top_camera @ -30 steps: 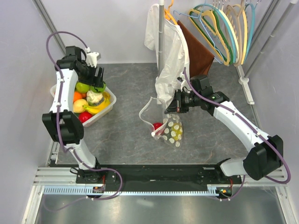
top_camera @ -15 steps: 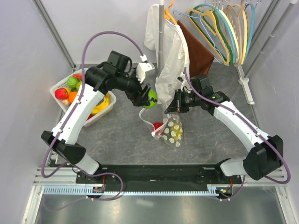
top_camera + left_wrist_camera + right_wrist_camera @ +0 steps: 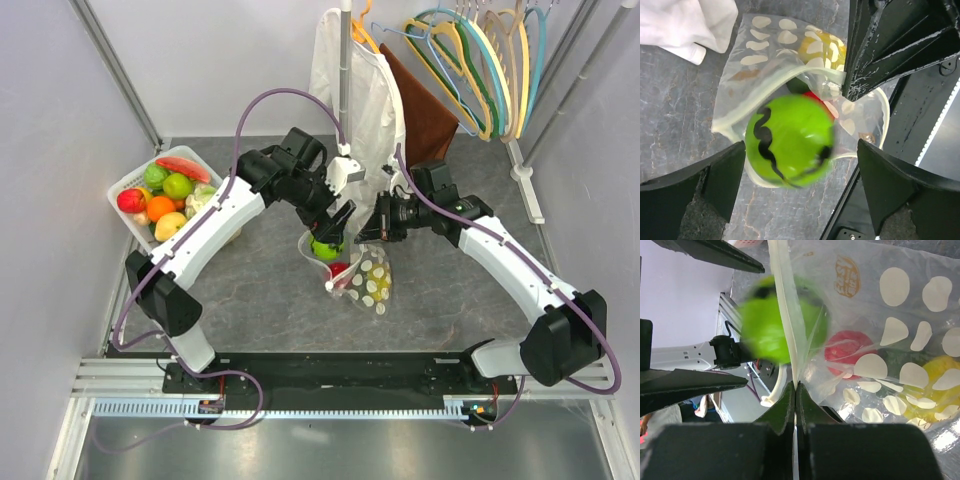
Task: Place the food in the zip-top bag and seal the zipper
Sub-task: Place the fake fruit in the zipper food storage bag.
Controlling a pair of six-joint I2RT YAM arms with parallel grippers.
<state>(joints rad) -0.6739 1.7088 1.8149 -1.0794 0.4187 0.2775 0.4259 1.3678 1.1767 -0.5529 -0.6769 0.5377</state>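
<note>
A green striped toy fruit (image 3: pixel 785 130), blurred, sits between the left gripper's (image 3: pixel 801 145) wide-spread fingers at the zip-top bag's (image 3: pixel 372 285) mouth, perhaps just inside. The right gripper (image 3: pixel 795 390), beside it, pinches the bag's rim. Below lies the grey marbled table (image 3: pixel 260 290); a white garment (image 3: pixel 355 90) hangs behind both; a fruit basket (image 3: pixel 116 195) stands well to the left of the left gripper.

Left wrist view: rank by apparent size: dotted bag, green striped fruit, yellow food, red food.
1. zip-top bag
2. green striped fruit, which is nearest the camera, so it probably looks larger than it is
3. yellow food and red food: both are mostly hidden inside the bag, so these two can't be ranked.
</note>
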